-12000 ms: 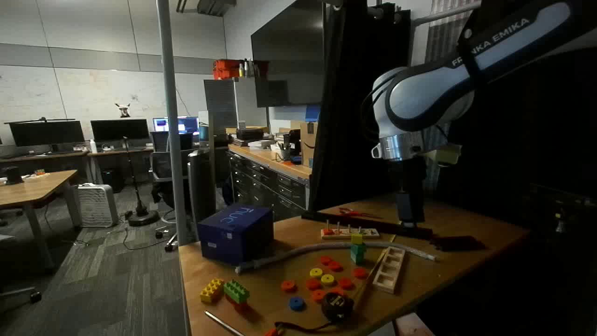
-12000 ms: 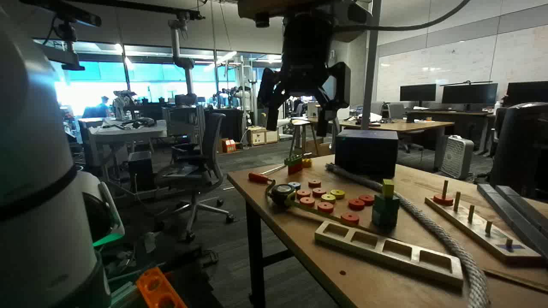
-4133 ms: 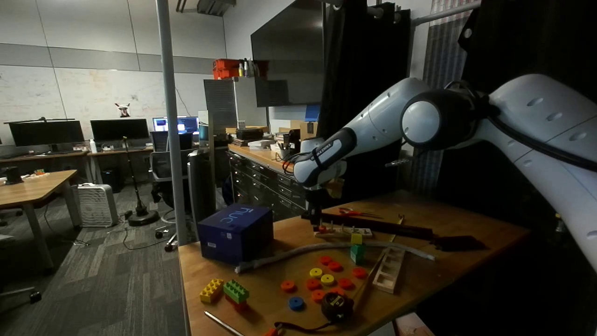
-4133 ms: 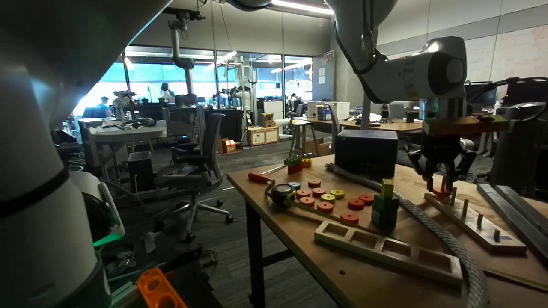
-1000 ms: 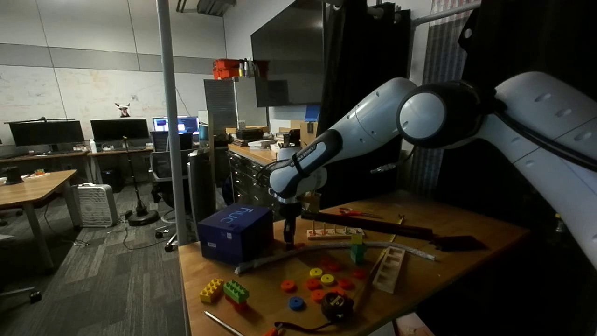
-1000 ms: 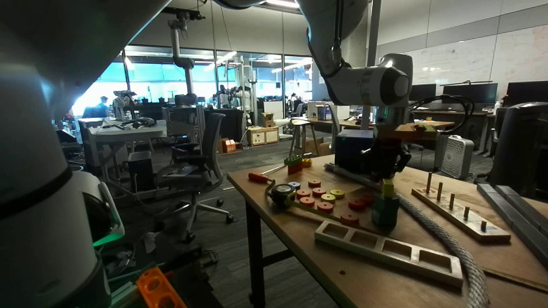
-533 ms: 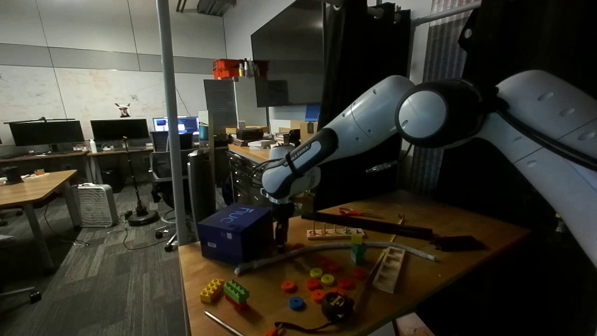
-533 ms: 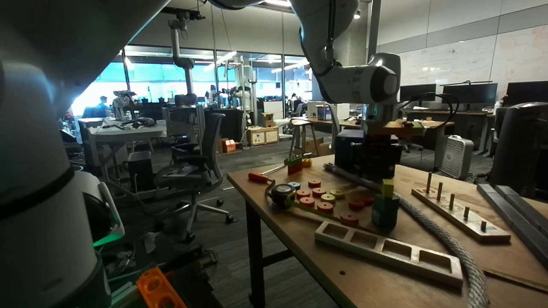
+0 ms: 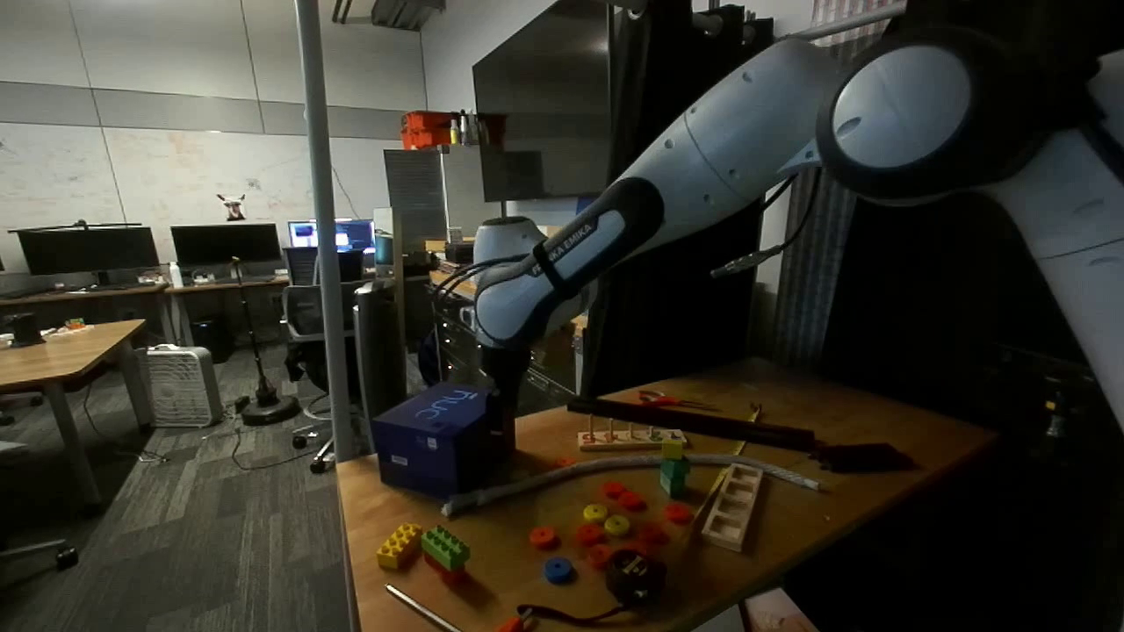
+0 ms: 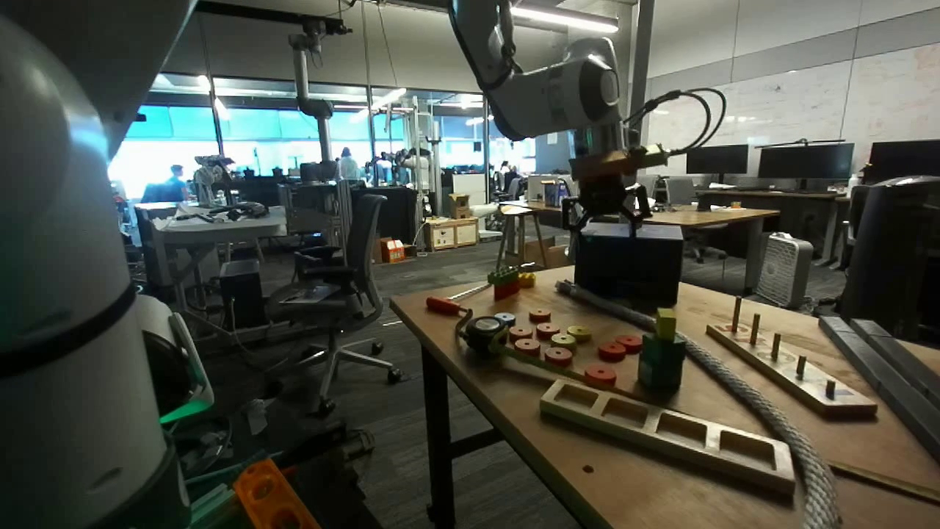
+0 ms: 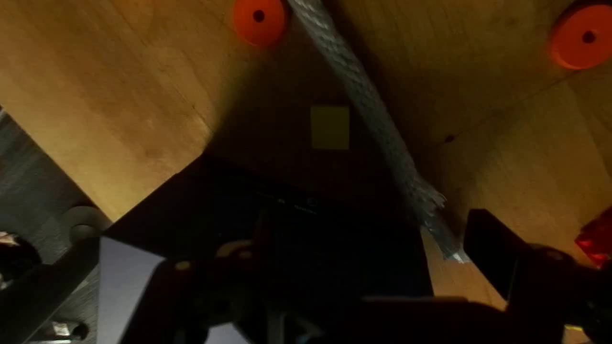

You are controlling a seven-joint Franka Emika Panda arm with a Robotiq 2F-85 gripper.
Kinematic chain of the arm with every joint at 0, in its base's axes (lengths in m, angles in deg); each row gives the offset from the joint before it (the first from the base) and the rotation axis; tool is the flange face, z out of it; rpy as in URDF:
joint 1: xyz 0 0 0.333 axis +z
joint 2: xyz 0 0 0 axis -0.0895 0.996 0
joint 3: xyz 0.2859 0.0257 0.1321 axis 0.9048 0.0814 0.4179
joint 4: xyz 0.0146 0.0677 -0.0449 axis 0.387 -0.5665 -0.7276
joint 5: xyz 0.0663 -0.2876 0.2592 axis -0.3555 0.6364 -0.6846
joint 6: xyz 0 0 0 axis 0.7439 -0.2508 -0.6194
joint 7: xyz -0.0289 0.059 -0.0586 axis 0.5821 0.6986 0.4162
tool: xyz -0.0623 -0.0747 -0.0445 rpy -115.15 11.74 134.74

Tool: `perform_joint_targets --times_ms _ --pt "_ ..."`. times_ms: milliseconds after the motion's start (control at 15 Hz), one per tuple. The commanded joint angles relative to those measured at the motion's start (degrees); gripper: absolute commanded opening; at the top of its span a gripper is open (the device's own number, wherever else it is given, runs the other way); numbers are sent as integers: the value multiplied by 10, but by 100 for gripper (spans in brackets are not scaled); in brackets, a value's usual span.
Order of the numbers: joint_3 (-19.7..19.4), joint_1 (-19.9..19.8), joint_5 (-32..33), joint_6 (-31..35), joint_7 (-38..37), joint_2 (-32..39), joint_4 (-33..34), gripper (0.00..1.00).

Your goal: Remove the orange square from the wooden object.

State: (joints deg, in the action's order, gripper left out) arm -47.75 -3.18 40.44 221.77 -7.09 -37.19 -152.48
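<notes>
Higher than half a second ago, the gripper (image 9: 503, 432) shows by the blue box (image 9: 439, 443) in an exterior view; the orange disc (image 9: 565, 462) lies on the table (image 9: 496, 570), off the wooden pegboard (image 9: 630, 444). In an exterior view the fingers (image 10: 634, 221) stand apart. In the wrist view the disc sits just beside the rope (image 11: 368, 100).

Dim table (image 9: 500, 518), windows (image 10: 253, 150) glaring in an exterior view, wrist view murky with heavy shadow (image 11: 272, 105)
</notes>
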Motion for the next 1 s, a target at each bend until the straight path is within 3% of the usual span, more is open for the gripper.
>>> perform_joint_targets --times_ms 0,200,467,933 --pt "-30 44 72 42 -126 -137 -138 100" --pt "-38 69 142 25 -257 -227 -213 100" --pt "-17 69 198 -9 -431 -351 -318 100" --pt "49 36 172 -95 -623 -579 -485 100"
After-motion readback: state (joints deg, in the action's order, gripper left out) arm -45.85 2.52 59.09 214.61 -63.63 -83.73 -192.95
